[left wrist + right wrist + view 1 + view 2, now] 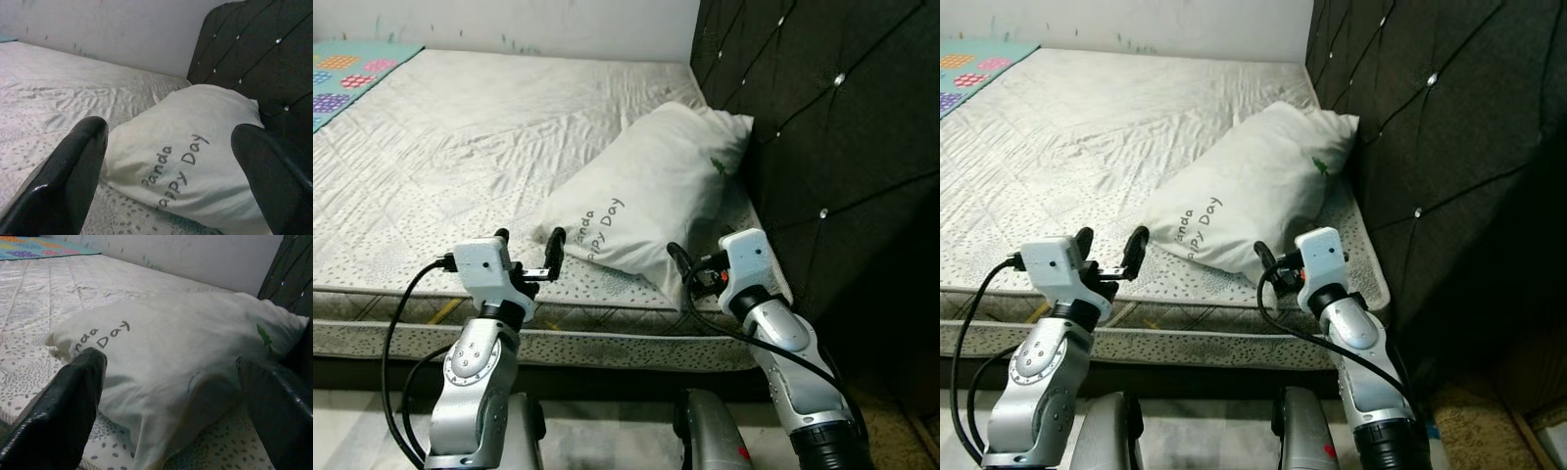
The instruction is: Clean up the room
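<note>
left gripper [529, 253] fingers spread, hovering at mattress edge, short of pillow | right gripper [171, 396] fingers apart, just at pillow's near end, contact unclear | white pillow [646, 196] lies askew on bare mattress [460, 147], far corner against dark tufted headboard [832, 127] | likely light, soft, floppy; best pinched at both near corners

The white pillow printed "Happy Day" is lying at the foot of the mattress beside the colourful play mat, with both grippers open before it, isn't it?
Not quite: the left eye view shows the pillow lying against the dark tufted headboard, far from the play mat. The left gripper and right gripper are indeed open before it.
</note>
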